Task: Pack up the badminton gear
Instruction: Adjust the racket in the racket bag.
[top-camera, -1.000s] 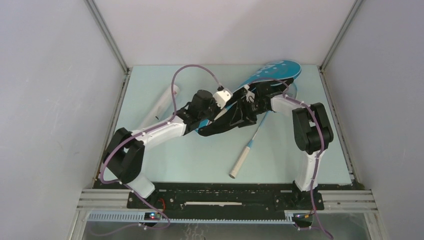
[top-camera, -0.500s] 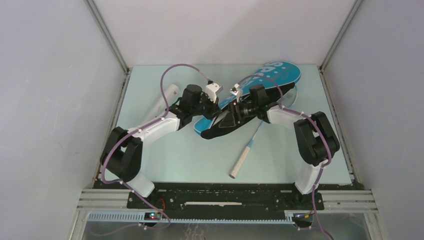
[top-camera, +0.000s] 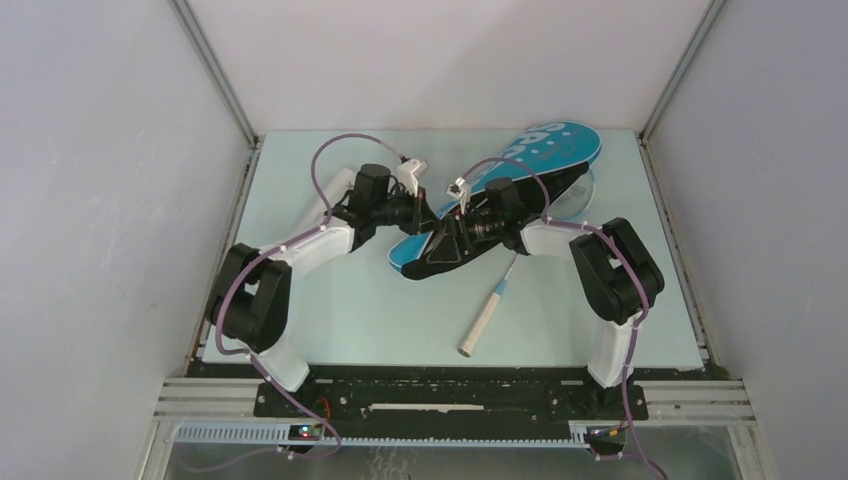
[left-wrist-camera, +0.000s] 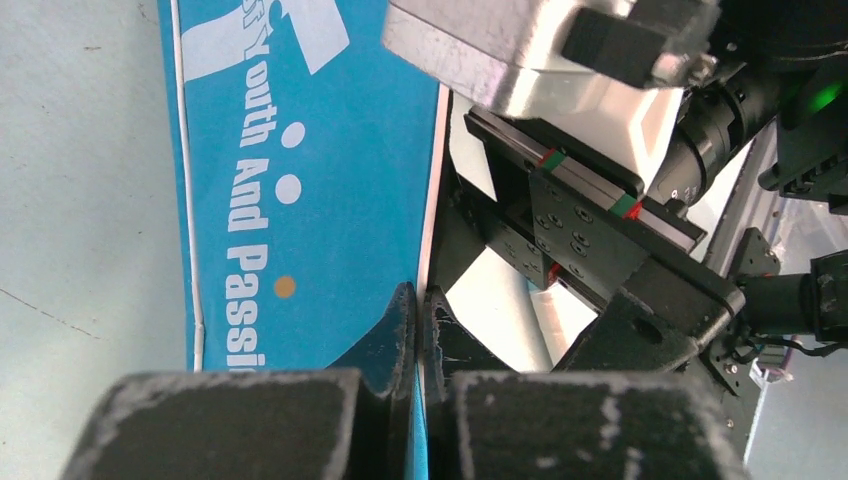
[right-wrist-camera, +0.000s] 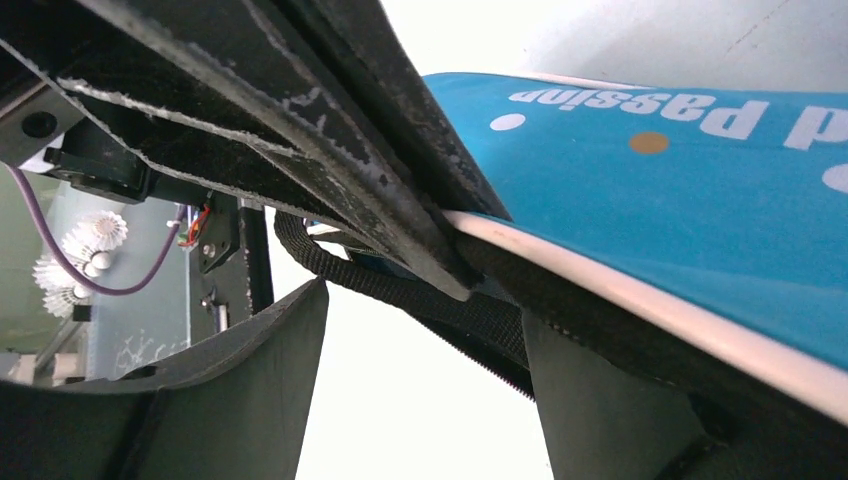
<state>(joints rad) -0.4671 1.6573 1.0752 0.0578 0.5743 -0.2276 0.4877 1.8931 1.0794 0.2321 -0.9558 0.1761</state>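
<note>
The racket bag (top-camera: 556, 146), blue with white lettering and a black underside, lies slantwise on the pale table (top-camera: 380, 320). Its narrow end sits between the two arms. The left hand (left-wrist-camera: 417, 300) is clenched on the bag's white-piped edge at that narrow end, with its two fingers (left-wrist-camera: 395, 335) pinched tight together over the rim. The right hand (right-wrist-camera: 425, 335) meets the bag from the opposite side. Its fingers (right-wrist-camera: 250, 400) are spread wide and grasp nothing, and the bag's black flap and black strap (right-wrist-camera: 400, 290) run across the gap between them. One finger seems to touch the black underside.

A racket pokes out from beneath the bag on the side nearer the arm bases, its thin shaft (top-camera: 511, 268) ending in a white handle (top-camera: 479, 325) that lies clear of the bag. A long white tube (top-camera: 328, 203) lies beside the bag's narrow end, partly hidden behind the left arm. A few white shuttlecocks (right-wrist-camera: 85, 250) show small and blurred in the right wrist view. Their place relative to the bag cannot be told.
</note>
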